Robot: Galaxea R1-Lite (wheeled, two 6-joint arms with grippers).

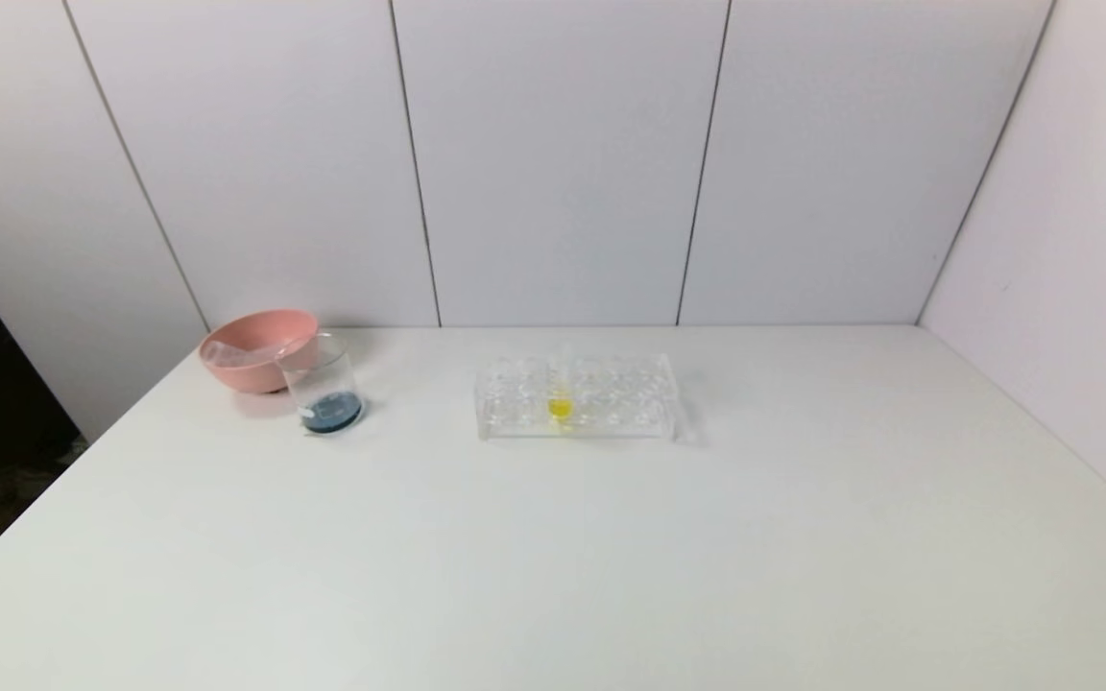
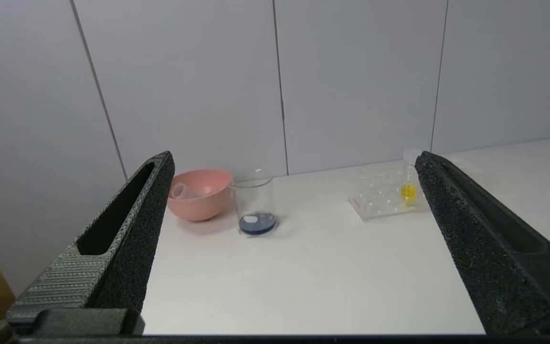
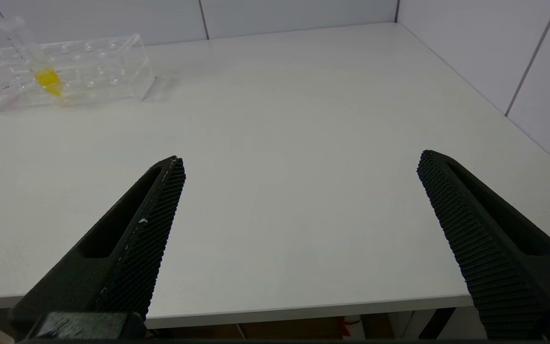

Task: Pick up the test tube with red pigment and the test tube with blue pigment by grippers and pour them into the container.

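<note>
Both of your grippers are pulled back off the near edge of the counter (image 1: 611, 557) with nothing in them: the left gripper (image 2: 294, 165) has its jaws spread wide, and the right gripper (image 3: 301, 162) likewise. Well ahead of the left jaws, the beaker (image 2: 254, 205) stands just beside the pink bowl (image 2: 198, 200) and already holds a dark blue pool at its bottom. Clear tubes, apparently emptied, lie in the bowl (image 2: 186, 191); neither a red nor a blue tube shows elsewhere, so judge the pouring done. Far ahead of the right jaws, the clear rack (image 3: 65, 71) carries only the yellow tube (image 3: 36, 62). The risk now is a mistaken reach: going for that yellow tube would spoil the mix, and sweeping the left arm forward could knock the beaker over.
</note>
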